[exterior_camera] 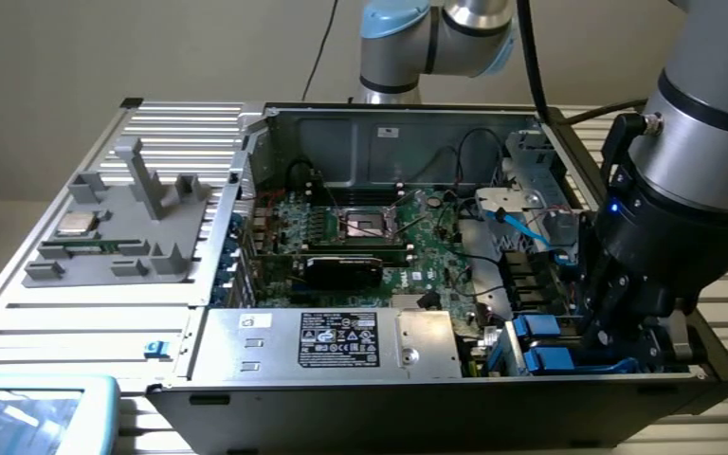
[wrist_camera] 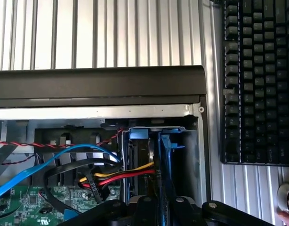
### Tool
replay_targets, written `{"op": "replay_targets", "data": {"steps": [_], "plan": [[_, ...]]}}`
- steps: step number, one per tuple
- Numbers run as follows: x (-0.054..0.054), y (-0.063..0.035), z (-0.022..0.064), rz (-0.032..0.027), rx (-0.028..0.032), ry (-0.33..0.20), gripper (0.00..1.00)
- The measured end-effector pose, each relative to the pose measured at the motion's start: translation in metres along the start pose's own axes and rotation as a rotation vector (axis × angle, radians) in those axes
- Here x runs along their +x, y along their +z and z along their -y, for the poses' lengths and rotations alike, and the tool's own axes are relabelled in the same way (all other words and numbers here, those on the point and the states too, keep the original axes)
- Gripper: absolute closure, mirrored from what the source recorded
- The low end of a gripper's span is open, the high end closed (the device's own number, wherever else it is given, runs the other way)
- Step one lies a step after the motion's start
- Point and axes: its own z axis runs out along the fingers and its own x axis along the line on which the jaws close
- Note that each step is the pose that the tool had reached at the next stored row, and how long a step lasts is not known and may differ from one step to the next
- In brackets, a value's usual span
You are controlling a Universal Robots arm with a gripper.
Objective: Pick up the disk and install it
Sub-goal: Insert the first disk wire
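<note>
The black gripper (exterior_camera: 629, 332) reaches into the open black computer case (exterior_camera: 465, 398), near its front corner. Its jaws look nearly closed, apparently on the blue-framed grey metal disk (wrist_camera: 167, 160) standing upright in the drive bay.

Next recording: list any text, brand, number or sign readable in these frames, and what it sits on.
None can be read.
Black label on the silver power supply box: white print and symbols, too small.
White sticker on that box: blurred.
Keyboard keys: legends too dark.
Green motherboard: white markings, illegible.
White sticker on the case's rear wall: illegible.
</note>
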Motion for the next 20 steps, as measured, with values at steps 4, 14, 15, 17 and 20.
{"op": "replay_targets", "data": {"steps": [4,14,15,17,20], "plan": [[0.0,0.0002,0.0,0.0267,0.0196,0.013,0.84],[0.0002,0.0003,-0.0024,0.0509,0.0527,0.024,0.84],[0.0005,0.0004,-0.0025,0.0511,0.058,0.025,0.84],[0.0011,0.0005,-0.0025,0.0519,0.0691,0.029,0.84],[0.0021,0.0004,-0.0027,0.0532,0.085,0.032,0.84]]}}
